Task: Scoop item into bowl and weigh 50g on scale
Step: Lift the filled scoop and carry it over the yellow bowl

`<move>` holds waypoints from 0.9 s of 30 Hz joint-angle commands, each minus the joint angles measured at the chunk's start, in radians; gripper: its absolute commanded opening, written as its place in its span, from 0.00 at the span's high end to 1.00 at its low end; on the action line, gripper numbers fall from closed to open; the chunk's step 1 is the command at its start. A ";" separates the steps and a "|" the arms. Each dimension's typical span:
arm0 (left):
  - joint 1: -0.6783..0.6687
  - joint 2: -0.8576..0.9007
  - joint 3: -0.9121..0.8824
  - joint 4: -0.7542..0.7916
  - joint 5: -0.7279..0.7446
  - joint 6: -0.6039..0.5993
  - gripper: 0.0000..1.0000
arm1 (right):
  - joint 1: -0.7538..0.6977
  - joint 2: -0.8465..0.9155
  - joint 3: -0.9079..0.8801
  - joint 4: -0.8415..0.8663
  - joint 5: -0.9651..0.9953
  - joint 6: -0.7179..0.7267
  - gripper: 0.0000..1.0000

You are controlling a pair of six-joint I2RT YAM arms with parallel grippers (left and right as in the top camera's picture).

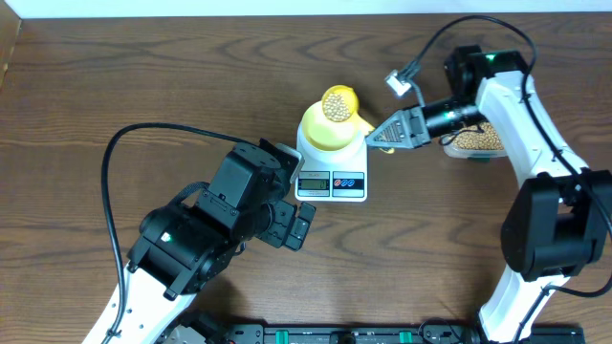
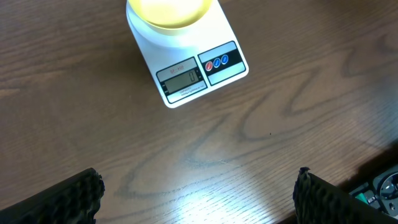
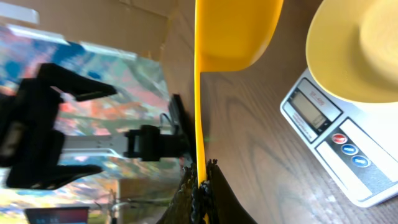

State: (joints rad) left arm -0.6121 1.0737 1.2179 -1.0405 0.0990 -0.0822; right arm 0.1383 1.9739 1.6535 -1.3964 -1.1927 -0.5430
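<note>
From above, the white scale (image 1: 332, 174) sat mid-table with the pale yellow bowl (image 1: 331, 132) on its platform. The yellow spoon (image 1: 340, 99) hung over the bowl's far rim with a heap of tan beans (image 1: 337, 105) in it. Its handle ran back past the bowl's right edge to the right gripper (image 1: 390, 135), which was closed on it. More beans lay in the clear tub (image 1: 475, 141) to the right, half hidden behind that arm. The right wrist camera showed the grip more closely: dark fingers (image 3: 221, 202) pinching the thin handle. From there the spoon was seen edge-on and from beneath, so its load was hidden, with bowl and scale off to one side. The left gripper (image 1: 298, 225) hovered near the scale's front left corner. Only its own camera made plain that its fingers (image 2: 62, 199) were spread wide over the bare table (image 2: 249, 143), holding nothing. That view also caught the scale's grey display (image 2: 181, 79) and the red and blue buttons (image 2: 216, 61) head-on.
</note>
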 commanded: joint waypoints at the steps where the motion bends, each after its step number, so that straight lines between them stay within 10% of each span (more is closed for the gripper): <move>1: 0.003 0.004 0.012 -0.002 -0.002 -0.006 0.00 | 0.040 0.008 0.018 0.038 0.082 0.098 0.99; 27: 0.003 0.004 0.012 -0.003 -0.002 -0.006 0.00 | 0.143 0.008 0.121 0.134 0.534 0.211 0.99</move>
State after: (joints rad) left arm -0.6121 1.0737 1.2179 -1.0405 0.0990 -0.0822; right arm 0.2626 1.9759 1.7535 -1.2728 -0.7090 -0.3443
